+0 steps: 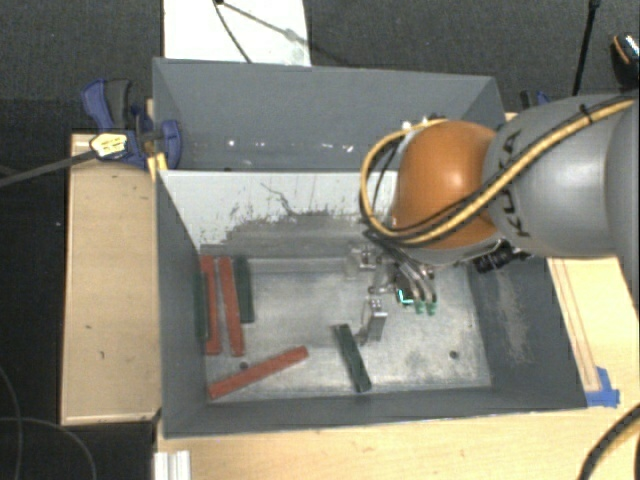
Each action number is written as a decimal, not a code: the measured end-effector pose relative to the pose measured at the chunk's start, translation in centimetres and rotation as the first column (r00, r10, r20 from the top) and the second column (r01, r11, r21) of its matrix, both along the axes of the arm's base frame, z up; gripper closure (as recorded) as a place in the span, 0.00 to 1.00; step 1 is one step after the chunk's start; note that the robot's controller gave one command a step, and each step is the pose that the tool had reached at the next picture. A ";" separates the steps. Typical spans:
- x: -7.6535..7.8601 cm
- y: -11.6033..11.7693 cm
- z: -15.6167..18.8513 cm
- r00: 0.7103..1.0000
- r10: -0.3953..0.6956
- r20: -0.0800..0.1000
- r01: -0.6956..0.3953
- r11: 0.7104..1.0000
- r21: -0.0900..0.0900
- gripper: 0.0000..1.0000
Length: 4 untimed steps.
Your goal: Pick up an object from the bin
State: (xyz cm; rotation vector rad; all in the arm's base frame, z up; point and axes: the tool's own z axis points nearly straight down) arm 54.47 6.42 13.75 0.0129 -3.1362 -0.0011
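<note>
My gripper point(376, 320) hangs low over the bin floor, right of the middle, under the orange wrist cover. Just below and left of it lies a dark green bar point(352, 358), slanting towards the front wall, with its upper end close beside the gripper's tip. I cannot tell whether the two touch. A red bar point(258, 372) lies slantwise near the front left corner, well apart from the gripper.
Along the left wall lie two red bars point(212, 306) point(233, 310) side by side, lengthwise, flanked by two dark green bars point(200, 298) point(244, 290). The arm and its cables cover the bin's back right part.
</note>
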 end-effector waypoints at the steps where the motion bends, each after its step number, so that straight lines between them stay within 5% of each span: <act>1: -5.8 -2.3 -7.0 0.997 0.073 0.001 -0.073 0.997 0.000 0.00; 2: -6.2 6.9 -6.7 0.996 -0.091 0.013 0.091 0.996 0.005 0.00; 3: -6.2 6.5 -6.7 0.995 -0.097 0.010 0.097 0.995 0.002 1.00; 4: -5.8 5.7 5.6 0.986 -0.165 0.014 0.165 0.986 0.003 1.00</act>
